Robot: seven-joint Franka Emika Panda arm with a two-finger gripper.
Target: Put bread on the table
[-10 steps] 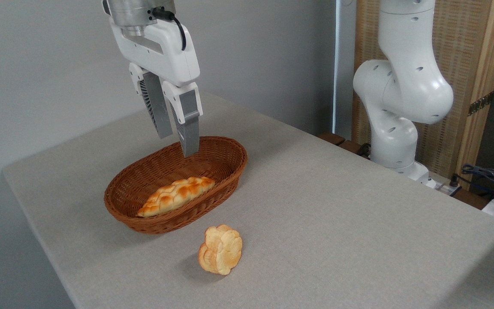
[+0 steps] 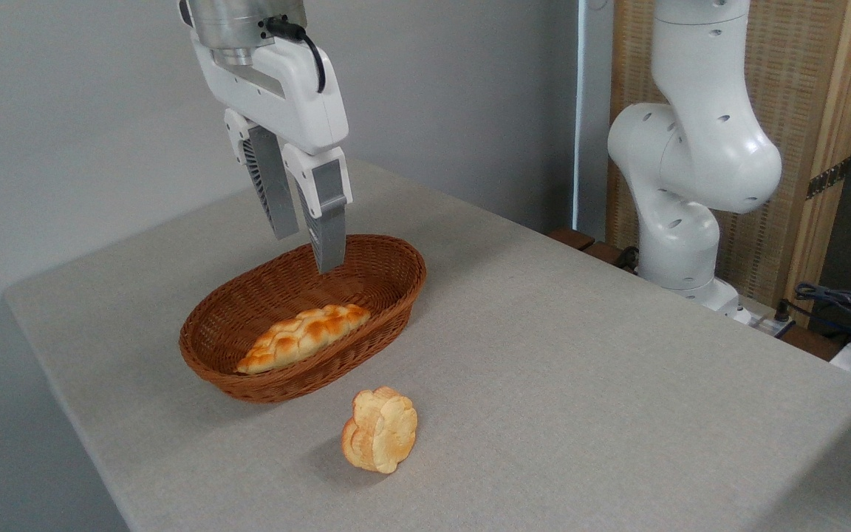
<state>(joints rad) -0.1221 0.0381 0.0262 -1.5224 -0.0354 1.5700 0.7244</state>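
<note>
Grey wall and a woven wooden screen are seen behind the table (image 2: 580, 355), whose light-grey speckled top takes up most of the single camera view. All places are given from the basket (image 2: 233, 373), an oval brown wicker one set on the left half of the tabletop.

Inside the basket, along its nearer long wall, the bread (image 2: 303, 336) is laid lengthwise, one pointed end towards the near-left rim and the other towards the middle; it is cradled by the sloping weave, which seems to be why it sits slightly tilted. It is not yet on the table.

Above the far half of the basket the gripper (image 2: 307, 251) is hung, fingers pointed down and tilted a little, their tips well above the rim and well clear of the loaf. The jaws are parted with nothing between them, a stance judged to suit a descent onto the loaf across its narrow width.

In front of the basket, apart from it, a small flower-shaped bun (image 2: 381, 431) is stood on its edge on the bare table. To the right of the basket, beyond the table's far edge, the arm's white base (image 2: 680, 244) is mounted.
</note>
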